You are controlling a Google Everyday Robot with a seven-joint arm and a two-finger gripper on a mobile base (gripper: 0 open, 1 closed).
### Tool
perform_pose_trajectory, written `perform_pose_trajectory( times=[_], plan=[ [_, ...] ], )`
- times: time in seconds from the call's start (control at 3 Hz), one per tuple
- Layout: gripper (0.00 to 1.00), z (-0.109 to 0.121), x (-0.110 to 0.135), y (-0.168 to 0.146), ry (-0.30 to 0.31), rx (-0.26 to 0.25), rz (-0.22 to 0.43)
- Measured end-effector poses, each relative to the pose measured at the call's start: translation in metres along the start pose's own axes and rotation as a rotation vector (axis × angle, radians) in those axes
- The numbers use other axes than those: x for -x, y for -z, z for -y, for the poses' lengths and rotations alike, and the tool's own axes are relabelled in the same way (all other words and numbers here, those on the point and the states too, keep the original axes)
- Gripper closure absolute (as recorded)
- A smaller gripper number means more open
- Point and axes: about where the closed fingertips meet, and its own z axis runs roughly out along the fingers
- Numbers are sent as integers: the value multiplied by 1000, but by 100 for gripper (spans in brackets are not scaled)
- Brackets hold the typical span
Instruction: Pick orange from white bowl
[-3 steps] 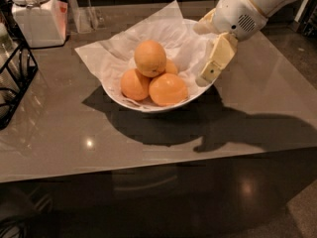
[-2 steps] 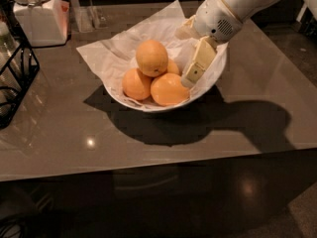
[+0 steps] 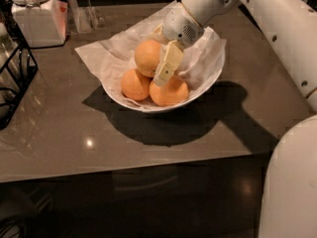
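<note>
The gripper [image 3: 159,58] is down inside the white bowl [image 3: 210,81], and much of it is hard to read. One cream finger [image 3: 168,66] lies in plain sight along the right flank of the orange [image 3: 147,57]. The other shows only as a pale stub behind the fruit's top, its tip hidden. The two stand spread apart with the orange's right side between them. Whether either pad actually touches the skin cannot be told. That orange, the duller tan one, sits highest in the bowl, just left of the visible finger. Below the gripper and nearer the camera, two brighter oranges [image 3: 134,85] [image 3: 171,92] crowd close, and the fingertip overlaps the right one. Crumpled white paper [image 3: 101,58] lines the bowl and spills out left of the gripper. It hides the far rim. The arm [image 3: 267,19] runs up and right from the gripper and is cut off by the frame, as is a large white curved part of the robot [image 3: 292,182] at lower right. Far left of the gripper, a black wire rack [image 3: 17,78] is cropped by the edge. Up and left stand a white lidded jar [image 3: 34,16] and a clear upright piece [image 3: 84,11] that is too dim to identify. Everything rests on the grey-brown table [image 3: 198,138].
</note>
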Motion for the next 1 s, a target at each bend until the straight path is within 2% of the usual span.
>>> perform_pose_trajectory(
  times=[0.33, 1.0],
  plan=[
    [19, 2, 0, -1, 0, -2, 2],
    [66, 2, 1, -2, 0, -2, 3]
  ],
)
